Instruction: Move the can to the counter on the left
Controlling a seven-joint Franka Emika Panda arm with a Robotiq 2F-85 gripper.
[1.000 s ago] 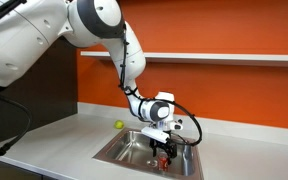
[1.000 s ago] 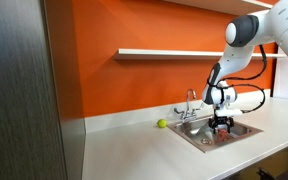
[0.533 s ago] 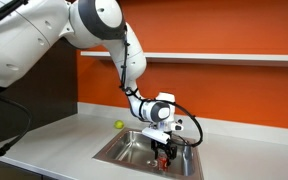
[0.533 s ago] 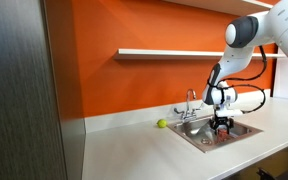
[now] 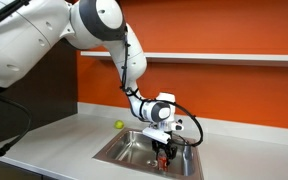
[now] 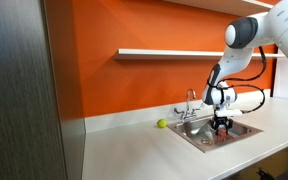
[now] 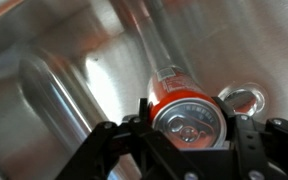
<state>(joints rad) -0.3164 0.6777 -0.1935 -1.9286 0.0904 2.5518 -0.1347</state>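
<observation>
The red can (image 7: 189,115) with its silvery top stands upright in the steel sink, seen from above in the wrist view. My gripper (image 7: 190,122) is shut on it, a black finger pressed against each side. In both exterior views the gripper (image 5: 164,150) (image 6: 221,125) reaches down into the sink basin, and the can (image 5: 164,153) shows only as a small red spot between the fingers. The light grey counter (image 5: 59,145) (image 6: 134,150) stretches wide beside the sink.
A small yellow-green ball (image 5: 120,125) (image 6: 162,124) lies on the counter by the sink's rim. A faucet (image 6: 190,103) stands behind the sink (image 5: 124,155). The drain ring (image 7: 240,98) sits close to the can. An orange wall and a shelf (image 6: 174,52) rise behind.
The fingers have closed in from open onto the can's sides. The arm and the can have stayed in place.
</observation>
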